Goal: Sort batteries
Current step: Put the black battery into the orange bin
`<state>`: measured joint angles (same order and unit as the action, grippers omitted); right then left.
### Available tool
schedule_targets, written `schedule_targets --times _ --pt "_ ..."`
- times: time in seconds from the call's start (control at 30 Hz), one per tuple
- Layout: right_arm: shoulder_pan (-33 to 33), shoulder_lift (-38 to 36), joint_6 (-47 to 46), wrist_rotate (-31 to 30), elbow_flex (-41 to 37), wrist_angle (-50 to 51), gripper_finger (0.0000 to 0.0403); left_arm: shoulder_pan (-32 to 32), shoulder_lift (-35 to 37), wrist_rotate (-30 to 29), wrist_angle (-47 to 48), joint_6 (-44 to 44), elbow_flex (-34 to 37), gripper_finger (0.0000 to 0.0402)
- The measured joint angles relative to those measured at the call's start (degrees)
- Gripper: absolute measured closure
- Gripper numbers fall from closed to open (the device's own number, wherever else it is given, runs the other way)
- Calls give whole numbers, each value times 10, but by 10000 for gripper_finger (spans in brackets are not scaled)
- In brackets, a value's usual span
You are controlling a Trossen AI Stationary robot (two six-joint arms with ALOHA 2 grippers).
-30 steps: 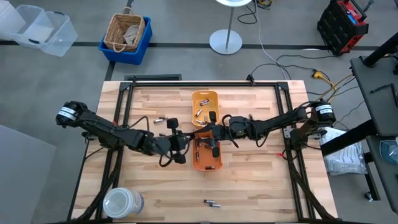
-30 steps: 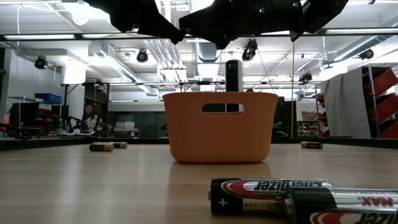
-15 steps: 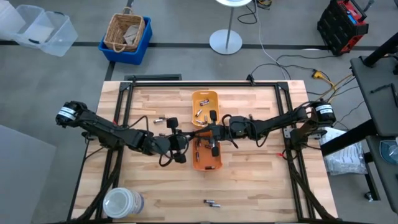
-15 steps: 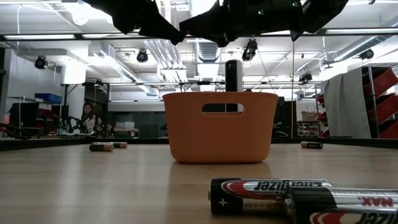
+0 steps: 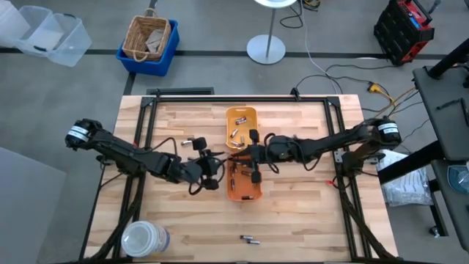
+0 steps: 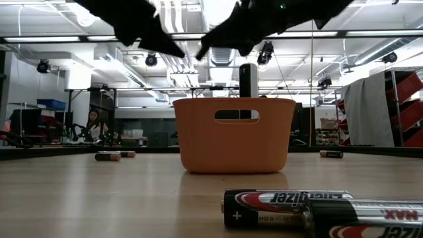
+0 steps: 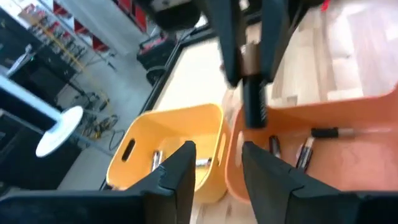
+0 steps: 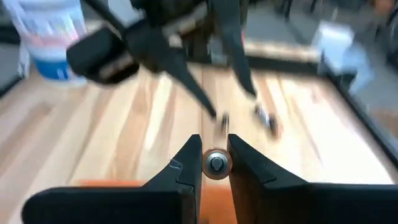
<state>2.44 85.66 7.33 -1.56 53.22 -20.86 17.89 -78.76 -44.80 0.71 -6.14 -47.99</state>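
Note:
My right gripper (image 5: 246,155) hangs over the far end of the orange tray (image 5: 244,192), shut on one battery (image 6: 248,78) that points toward my left gripper. My left gripper (image 7: 217,180) is open with nothing between its fingers. It stands just left of that tray (image 7: 348,168), facing the held battery (image 7: 252,99). Behind it sits the yellow-orange tray (image 5: 240,117) with a few batteries (image 5: 236,133) on its floor. Other batteries (image 7: 305,149) lie in the orange tray. Loose batteries rest on the table at the far left (image 5: 188,141) and by the near edge (image 5: 249,239). My right gripper pinches the battery's right end (image 7: 251,59) between its two fingers, coming from the right and pointing left. The battery lies along the fingers and sticks out past their tips; it shows end-on (image 8: 216,163) in the right wrist view. It is held sideways, above the tray's rim.
A white tub (image 5: 145,239) stands at the table's near left corner. Two batteries (image 6: 291,208) lie close to the low camera, with others farther off at the left (image 6: 109,156) and right (image 6: 330,154). Bare wood lies on both sides of the trays.
My left gripper has drawn back from my right gripper toward the table's left edge, so a gap now shows between the two. The battery is held sideways over the orange tray in my right gripper.

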Motion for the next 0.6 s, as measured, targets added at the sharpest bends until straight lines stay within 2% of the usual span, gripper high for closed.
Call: schedule_targets --times 0.2,0.33,0.47,0.6 --pt "-1 -2 -29 1 91 247 358 0 4 -28 87 50 0 272" --pt "3 8 -47 13 129 365 358 0 8 -28 144 95 0 270" --pt "4 25 -78 53 124 381 358 0 10 -28 220 151 0 270" --pt "5 48 -115 55 104 382 357 0 11 -23 318 224 0 270"
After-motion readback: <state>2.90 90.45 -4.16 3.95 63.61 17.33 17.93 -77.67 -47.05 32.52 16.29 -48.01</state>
